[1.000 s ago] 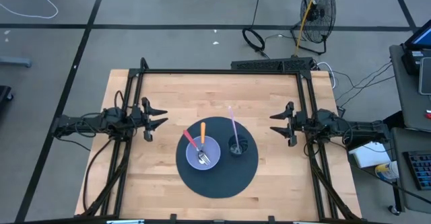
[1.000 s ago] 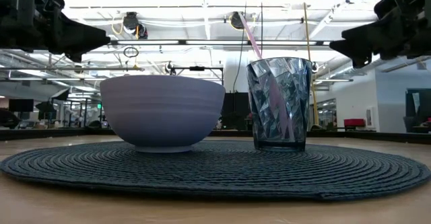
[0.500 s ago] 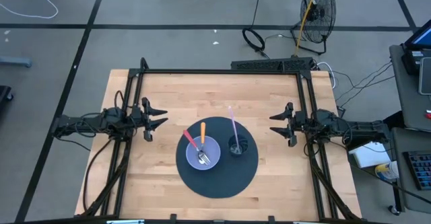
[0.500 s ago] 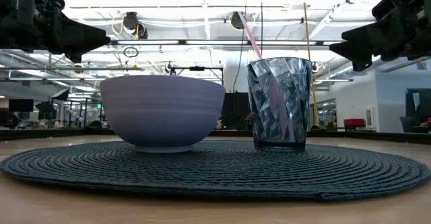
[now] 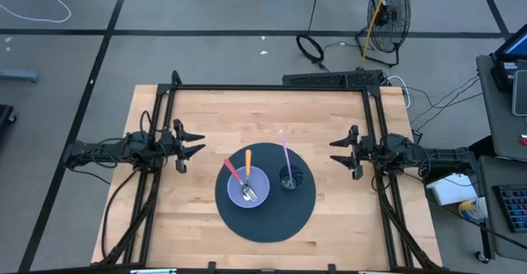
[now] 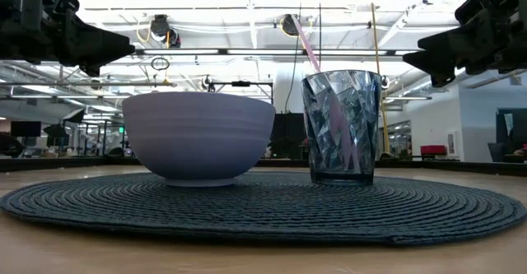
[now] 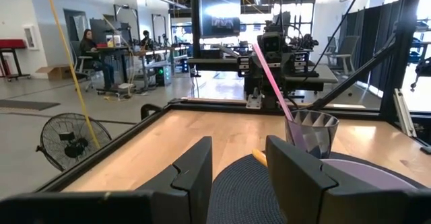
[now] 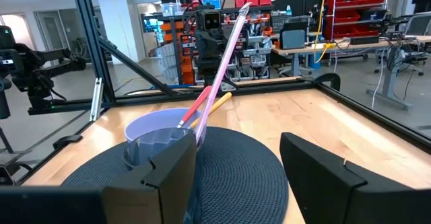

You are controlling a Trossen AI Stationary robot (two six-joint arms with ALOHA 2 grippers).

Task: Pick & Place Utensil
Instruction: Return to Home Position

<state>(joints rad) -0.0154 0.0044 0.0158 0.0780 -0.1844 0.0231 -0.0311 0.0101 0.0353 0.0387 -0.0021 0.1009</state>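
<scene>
Plainly, both end effectors are empty. The left end effector (image 5: 200,142) hangs over the left side of the table (image 5: 247,118), its two fingers partly open with nothing between them; in its wrist view the gap between the fingers shows only mat and wood. The right end effector (image 5: 333,150) mirrors it over the right side, fingers somewhat wider apart, gripping and touching nothing. Both sit well above the table, well apart from the things in the middle.

Those things stand on one round dark woven mat (image 5: 272,220), which lies on the near half of the table between the two arms. On the mat there is one purple bowl (image 6: 198,134) and, just beside it on its right, one blue faceted cup (image 6: 362,118), upright. The two do not touch.

One pink straw (image 5: 285,149) stands in the cup, leaning against the rim with its upper end tilted towards the far side of the table. Two utensils lie in the bowl: one pink fork (image 5: 232,170) and one orange-handled utensil (image 5: 247,164), both handles sticking out over the bowl's far rim.
</scene>
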